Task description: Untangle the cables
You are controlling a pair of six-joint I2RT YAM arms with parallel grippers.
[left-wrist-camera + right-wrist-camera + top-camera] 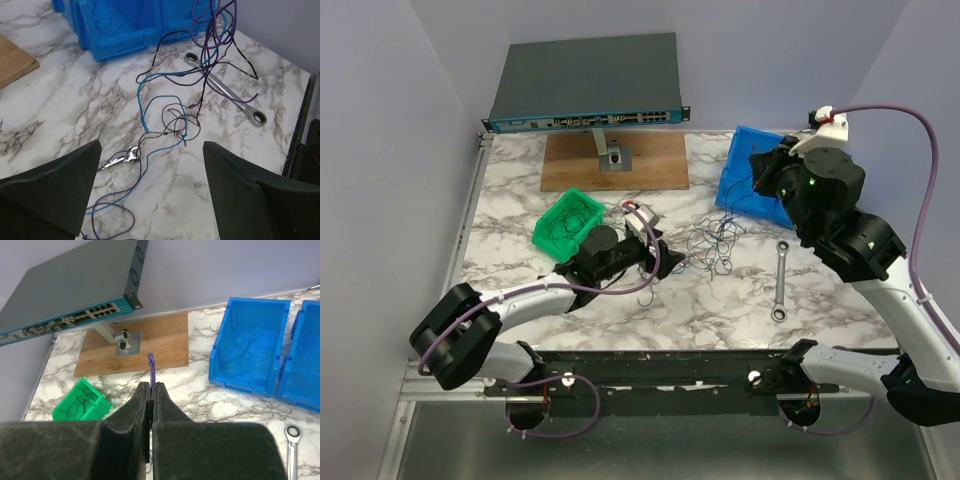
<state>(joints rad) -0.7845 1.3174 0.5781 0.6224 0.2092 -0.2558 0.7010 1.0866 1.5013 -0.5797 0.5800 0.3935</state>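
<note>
Thin blue, purple and black cables (176, 127) lie tangled beside the silver ratchet wrench (225, 89). The left gripper (151, 150) gapes wide and empty before them. The right gripper (151, 386) is pinched closed on one purple strand (151, 364).

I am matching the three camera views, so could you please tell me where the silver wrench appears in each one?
Top external: the wrench lies right of centre, below the blue bins.
Left wrist: wrench upper right, lying slantwise, right of the bins.
Right wrist: wrench in the bottom right corner, cut off by the edge.
Shared landmark: the blue bins.
</note>
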